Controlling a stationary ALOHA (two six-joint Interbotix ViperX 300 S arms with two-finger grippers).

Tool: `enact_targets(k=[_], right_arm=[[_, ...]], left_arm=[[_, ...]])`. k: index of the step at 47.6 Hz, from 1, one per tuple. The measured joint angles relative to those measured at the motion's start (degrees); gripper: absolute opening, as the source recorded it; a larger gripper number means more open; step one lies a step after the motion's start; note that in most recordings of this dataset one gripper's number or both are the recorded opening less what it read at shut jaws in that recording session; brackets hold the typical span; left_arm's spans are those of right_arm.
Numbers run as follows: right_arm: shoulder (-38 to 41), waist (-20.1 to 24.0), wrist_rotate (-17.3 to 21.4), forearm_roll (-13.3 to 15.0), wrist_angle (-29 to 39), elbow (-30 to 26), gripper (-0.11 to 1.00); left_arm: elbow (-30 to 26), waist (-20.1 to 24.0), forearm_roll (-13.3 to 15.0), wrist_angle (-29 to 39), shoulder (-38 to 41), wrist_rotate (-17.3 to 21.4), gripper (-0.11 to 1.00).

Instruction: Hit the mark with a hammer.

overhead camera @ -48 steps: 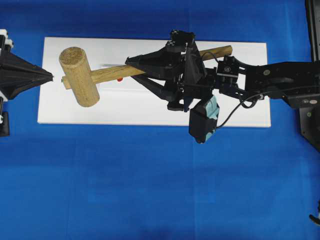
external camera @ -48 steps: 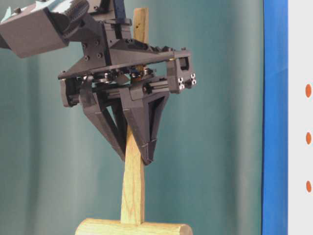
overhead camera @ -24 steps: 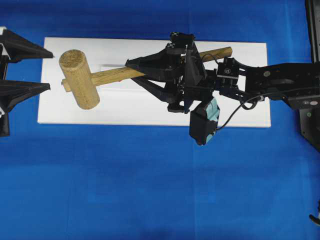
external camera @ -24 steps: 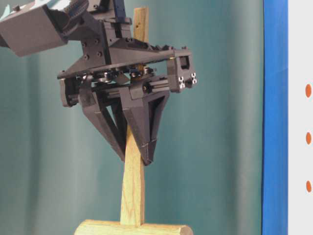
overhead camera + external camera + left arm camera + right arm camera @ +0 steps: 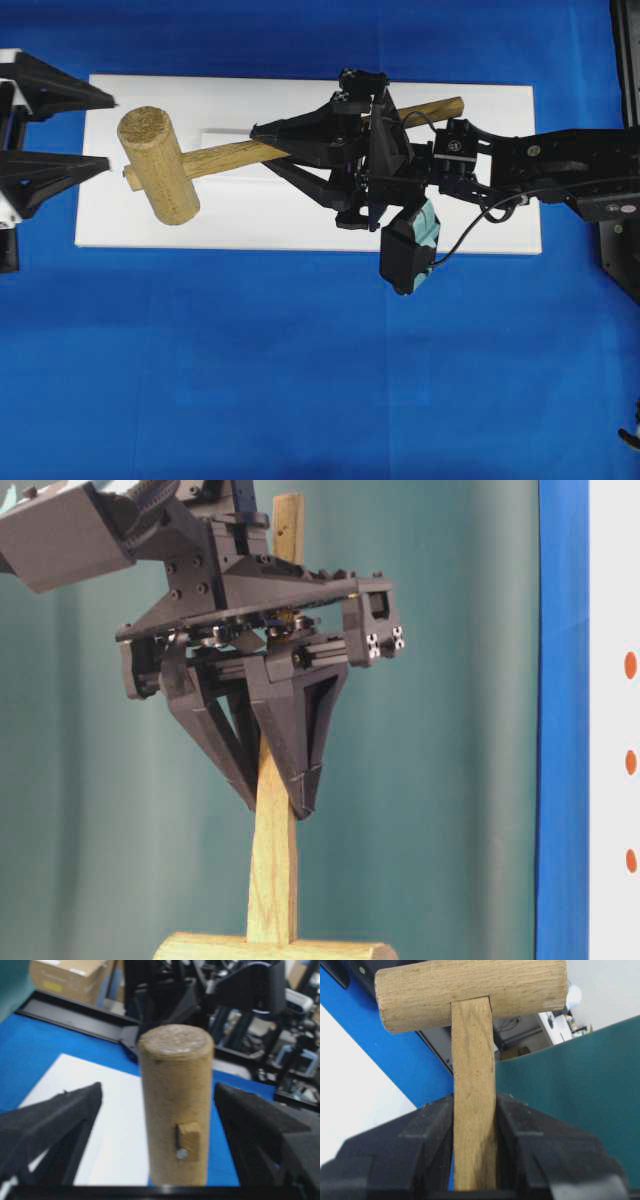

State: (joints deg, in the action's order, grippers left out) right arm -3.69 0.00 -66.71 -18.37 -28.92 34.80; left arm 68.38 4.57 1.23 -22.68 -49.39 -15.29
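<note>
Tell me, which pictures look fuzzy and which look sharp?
Left wrist view: the hammer head is soft and the left gripper's fingers blur at the edges. Right wrist view: wood grain crisp, the right gripper's fingers blurred. Overhead view: evenly lit, sharp, with faint shadows on the white board.

Hammers: one wooden hammer [image 5: 160,165], upper left of the overhead view.
Grippers: two, the left gripper [image 5: 85,130] at the left edge and the right gripper [image 5: 265,140] near the centre.
White boards: one white board [image 5: 480,200] across the upper half.
Orange dots: three orange dots [image 5: 630,665] on the right edge, table-level view.
</note>
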Motion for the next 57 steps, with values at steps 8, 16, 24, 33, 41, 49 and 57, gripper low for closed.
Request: enact_targets(k=[8,16,24,33,41,49,57], right_arm=[[0.0,-0.1,0.0,-0.5,0.1,0.1,0.09],[0.0,-0.2,0.0,-1.7,0.1,0.0,0.09],[0.0,-0.1,-0.1,-2.1,0.2,0.0,0.09],[-0.1,-0.1,0.0,-2.1,0.2,0.0,0.09],[-0.1,0.0,-0.1,-2.1,0.7,0.0,0.09],[0.0,-0.3,0.0,-2.5,0.9,0.1,0.09],[0.0,-0.4,-0.1,-2.8,1.5,0.1,0.09]], left_arm=[[-1.4,0.0,0.0,-3.9,6.2,-0.2,0.94],[-4.0,0.0,0.0,-6.3,12.7,-0.3,0.94],[-6.6,0.0,0.0,-7.6,17.4,-0.4,0.94],[-7.6,0.0,0.0,-7.8,18.5,-0.5,0.93],[-7.6,0.1,0.0,-7.8,18.1,-0.6,0.89],[-7.6,0.0,0.0,-7.7,17.9,-3.1,0.49],[-7.8,0.0,0.0,-5.6,17.8,-4.4,0.45]])
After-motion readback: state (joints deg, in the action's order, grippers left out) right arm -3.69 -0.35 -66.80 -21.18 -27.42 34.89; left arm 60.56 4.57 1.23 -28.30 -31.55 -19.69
